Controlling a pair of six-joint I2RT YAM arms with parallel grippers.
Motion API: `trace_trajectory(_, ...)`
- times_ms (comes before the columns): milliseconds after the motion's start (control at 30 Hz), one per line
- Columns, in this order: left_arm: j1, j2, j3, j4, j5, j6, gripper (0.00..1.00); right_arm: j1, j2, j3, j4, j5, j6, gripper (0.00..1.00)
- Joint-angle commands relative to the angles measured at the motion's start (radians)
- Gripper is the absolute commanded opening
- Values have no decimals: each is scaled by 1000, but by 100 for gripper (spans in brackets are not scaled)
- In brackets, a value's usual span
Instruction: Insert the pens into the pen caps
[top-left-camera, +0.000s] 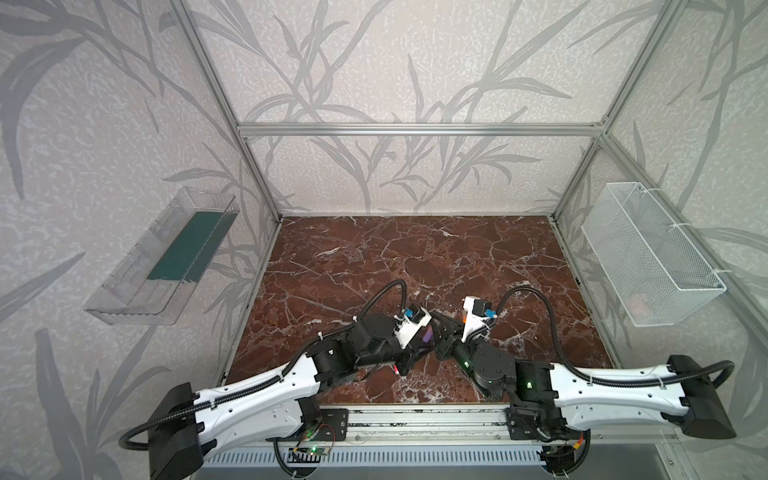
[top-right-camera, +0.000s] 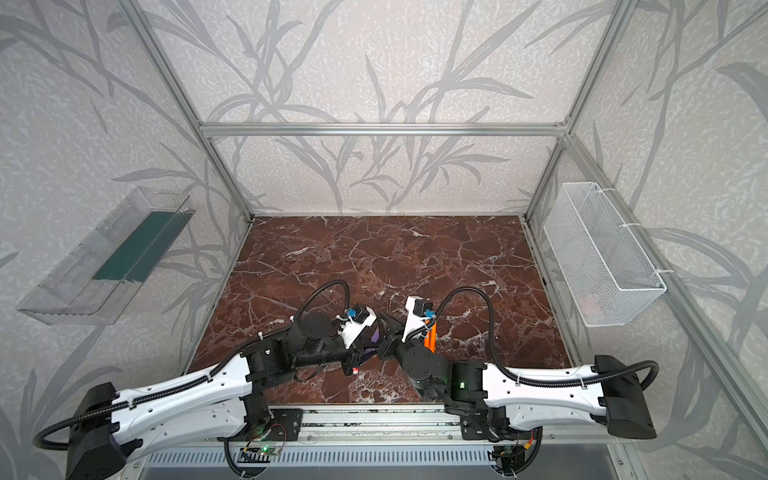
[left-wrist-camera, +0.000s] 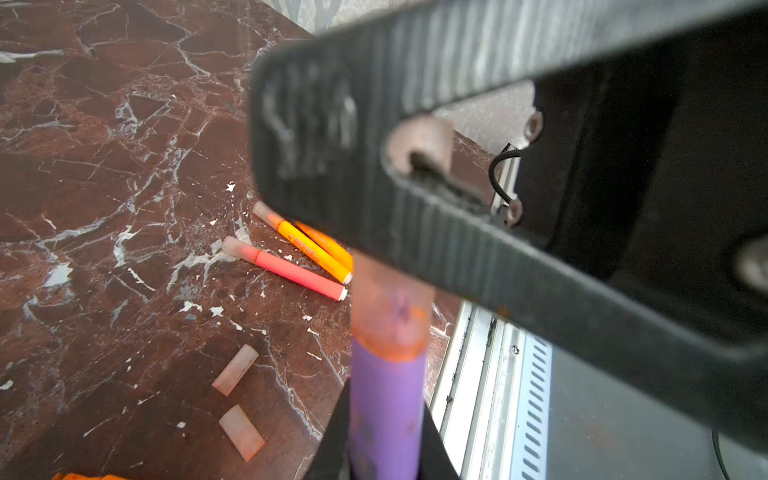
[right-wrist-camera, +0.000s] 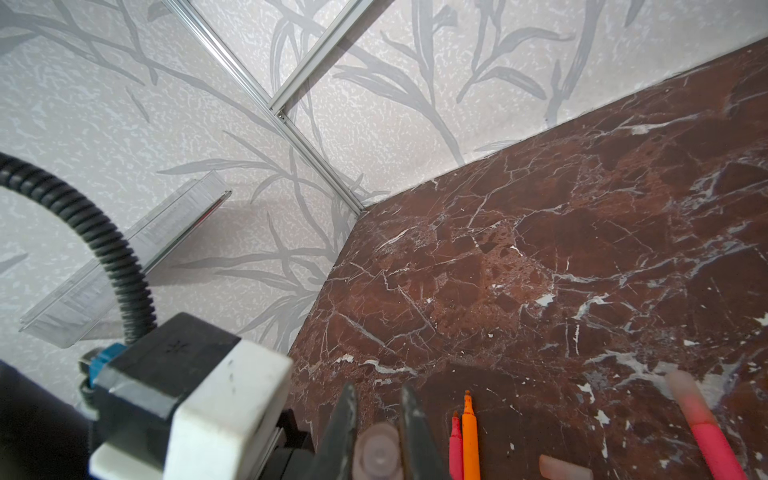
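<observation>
Both top views look steeply down from above the front rail (top-left-camera: 428, 422) over the whole marble table (top-left-camera: 415, 257), while the close, low wrist cameras face opposite ways and seemingly share one capped purple pen (left-wrist-camera: 291, 270).

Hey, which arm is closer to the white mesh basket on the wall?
Right. The right arm reaches in on the side of the table where the white mesh basket hangs; the left arm reaches in from the opposite side.
</observation>
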Motion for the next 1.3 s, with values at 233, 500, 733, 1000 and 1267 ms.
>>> trace_trajectory(233,34,-1,17,163,-212,-102,0,-19,-41,-61,-107,-82,-93,38)
trace_trajectory(500,32,30,25,177,-196,-91,0,-95,-26,-67,-60,-182,-114,57)
trace_trajectory(733,29,55,26,196,-175,-88,0,-125,-29,-89,42,-276,-153,61)
trace_trajectory(1000,24,55,9,217,-161,-93,0,-149,-42,-90,45,-297,-150,60)
trace_trajectory(1267,17,63,3,218,-156,-93,0,-153,-146,-94,36,-251,-219,60)
